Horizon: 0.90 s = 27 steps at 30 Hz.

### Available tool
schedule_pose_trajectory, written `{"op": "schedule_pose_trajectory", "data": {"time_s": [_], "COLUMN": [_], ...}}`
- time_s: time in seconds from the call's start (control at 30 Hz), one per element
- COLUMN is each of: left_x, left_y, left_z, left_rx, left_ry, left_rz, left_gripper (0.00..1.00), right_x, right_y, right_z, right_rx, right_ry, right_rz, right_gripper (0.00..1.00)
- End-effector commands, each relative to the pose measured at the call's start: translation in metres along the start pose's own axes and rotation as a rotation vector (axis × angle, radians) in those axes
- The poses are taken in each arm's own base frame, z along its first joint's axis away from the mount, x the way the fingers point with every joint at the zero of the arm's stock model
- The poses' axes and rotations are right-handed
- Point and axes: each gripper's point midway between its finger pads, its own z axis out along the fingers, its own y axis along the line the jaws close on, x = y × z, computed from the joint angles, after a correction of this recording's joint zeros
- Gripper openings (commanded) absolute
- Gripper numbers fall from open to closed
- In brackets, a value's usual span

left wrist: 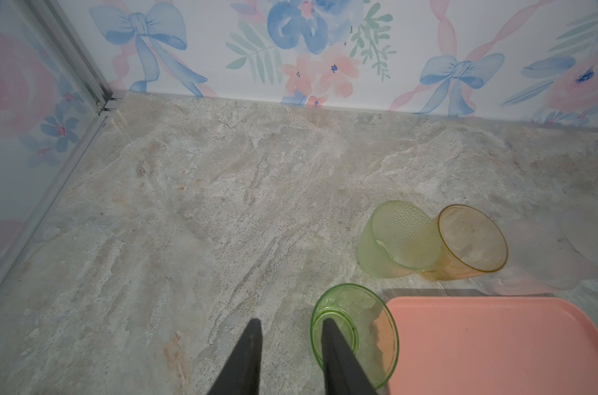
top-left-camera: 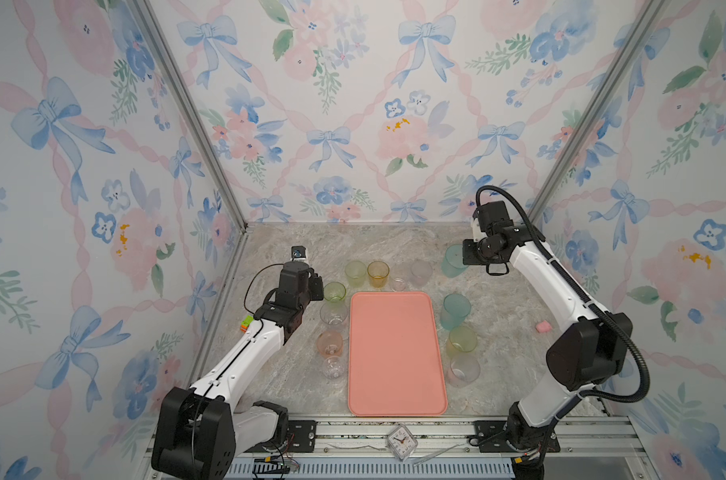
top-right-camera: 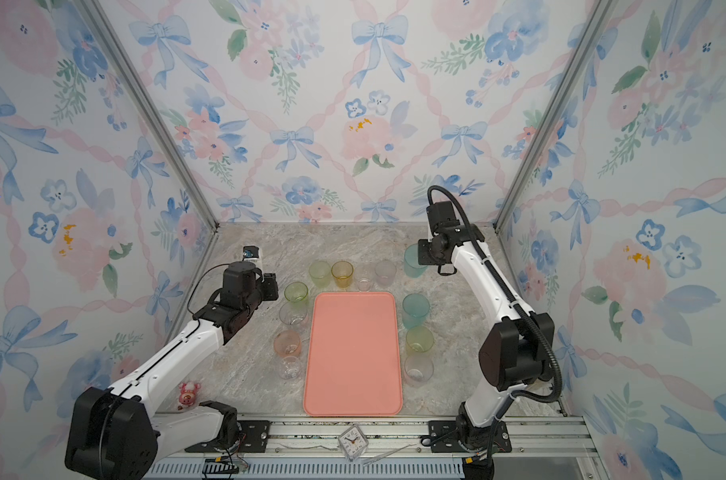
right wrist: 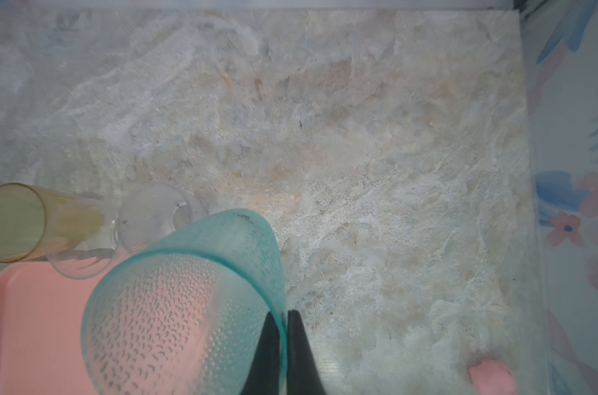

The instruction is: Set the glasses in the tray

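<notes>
The salmon-pink tray [top-left-camera: 394,353] lies bare in the middle of the table, with glasses standing around it on three sides. My right gripper [right wrist: 280,316] is shut on the wall of a tall teal glass [right wrist: 188,301], one finger inside the rim and one outside. That glass [top-left-camera: 452,261] hangs tilted beyond the tray's far right corner. My left gripper [left wrist: 290,323] is open and hovers above and to the left of a short green glass [left wrist: 366,325], which stands at the tray's far left corner [top-left-camera: 334,291]. A yellow-green glass [left wrist: 397,239] and an amber glass [left wrist: 472,239] stand behind it.
Another teal glass [top-left-camera: 456,311], a yellow-green one [top-left-camera: 462,340] and a frosted one [top-left-camera: 463,370] line the tray's right side. Clear and pinkish glasses [top-left-camera: 330,344] line its left. A small clock [top-left-camera: 401,441] sits on the front rail, a pink lump [top-left-camera: 543,327] at the right.
</notes>
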Motion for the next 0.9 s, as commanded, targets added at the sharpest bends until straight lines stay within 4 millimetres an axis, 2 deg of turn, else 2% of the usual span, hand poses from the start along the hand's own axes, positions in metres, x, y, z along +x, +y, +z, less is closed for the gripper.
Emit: {"op": "schedule_pose_trajectory", "data": {"time_s": [0.0, 0.23, 0.27, 0.37, 0.6, 0.87], "left_x": [0.0, -0.005, -0.005, -0.005, -0.008, -0.009], "left_y": [0.004, 0.002, 0.001, 0.001, -0.001, -0.004], "left_z": [-0.006, -0.011, -0.011, -0.012, -0.017, -0.019], "left_rx": [-0.005, 0.009, 0.014, 0.018, 0.034, 0.051], "left_ry": [-0.013, -0.03, -0.03, -0.033, -0.045, -0.048], "left_rz": [-0.003, -0.006, -0.006, -0.007, -0.01, -0.013], "left_gripper": [0.32, 0.33, 0.33, 0.33, 0.33, 0.34], "right_x": [0.0, 0.029, 0.038, 0.056, 0.077, 0.08], "right_y": [0.028, 0.117, 0.129, 0.161, 0.217, 0.248], "right_z": [-0.045, -0.073, -0.062, -0.056, -0.029, 0.007], "right_rx": [-0.067, -0.209, -0.211, -0.232, -0.244, -0.193], "right_ry": [-0.026, 0.022, 0.064, 0.11, 0.188, 0.251], "right_rz": [-0.076, -0.278, -0.314, -0.401, -0.535, -0.629], "right_gripper": [0.01, 0.01, 0.02, 0.02, 0.02, 0.02]}}
